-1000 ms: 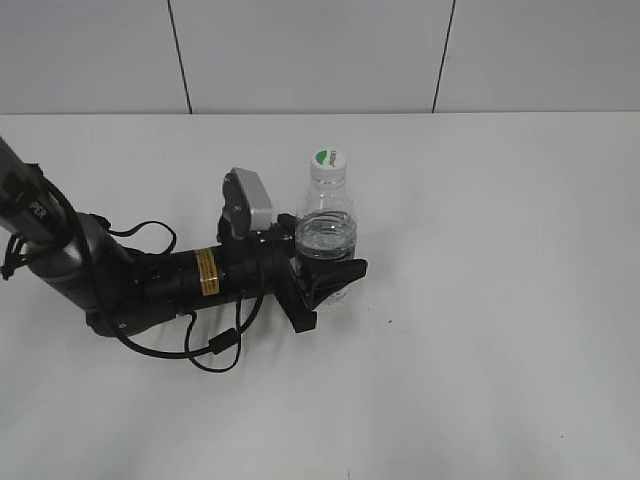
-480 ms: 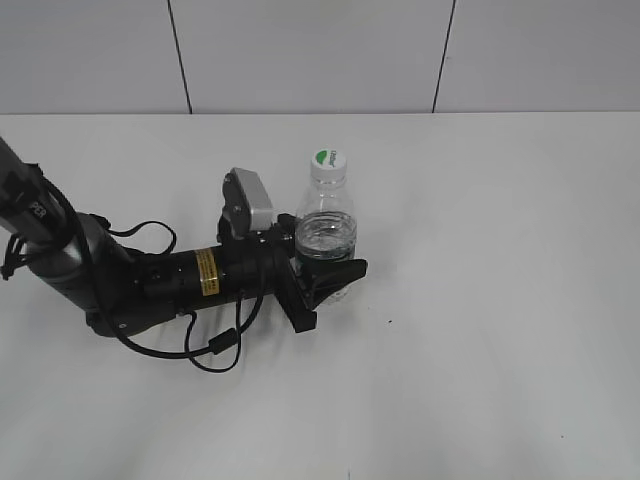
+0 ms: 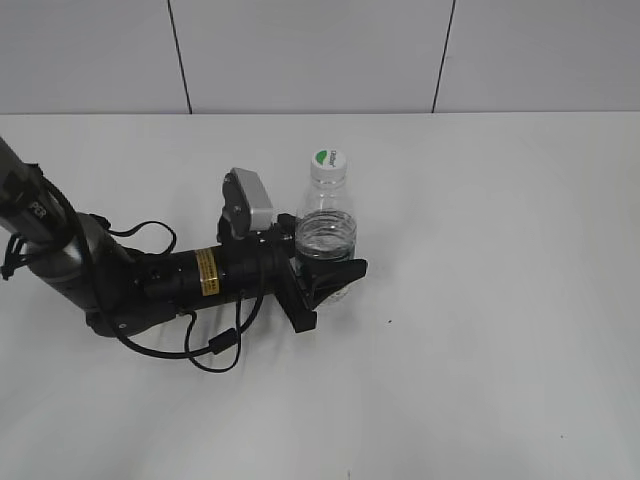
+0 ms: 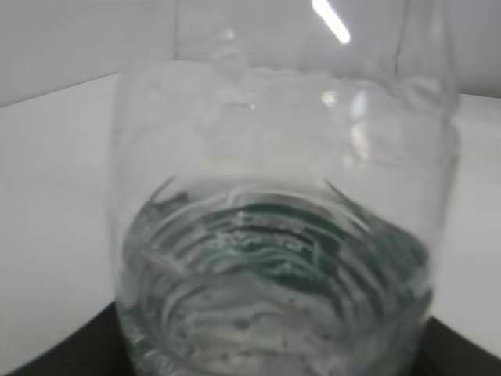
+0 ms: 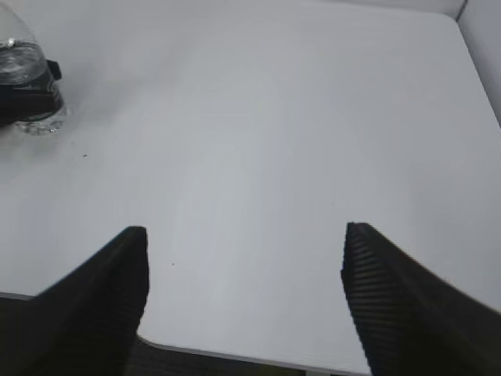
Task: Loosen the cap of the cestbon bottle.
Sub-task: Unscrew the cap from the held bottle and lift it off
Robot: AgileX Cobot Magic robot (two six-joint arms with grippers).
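The cestbon bottle (image 3: 326,225) stands upright on the white table, clear with water and a dark green band low on its body. Its white cap (image 3: 327,163) with a green mark sits on the neck. My left gripper (image 3: 325,285) is shut on the bottle's lower body, its arm lying low across the table from the left. The left wrist view is filled by the bottle (image 4: 274,235) up close. My right gripper (image 5: 244,274) is open and empty above the table's near edge, far from the bottle (image 5: 27,70); it does not show in the exterior view.
The white table (image 3: 480,300) stretches out all round the bottle. A grey tiled wall (image 3: 320,50) runs behind it. The left arm's cable (image 3: 215,345) loops on the table beside the arm. The table's edge (image 5: 235,354) lies just under the right jaws.
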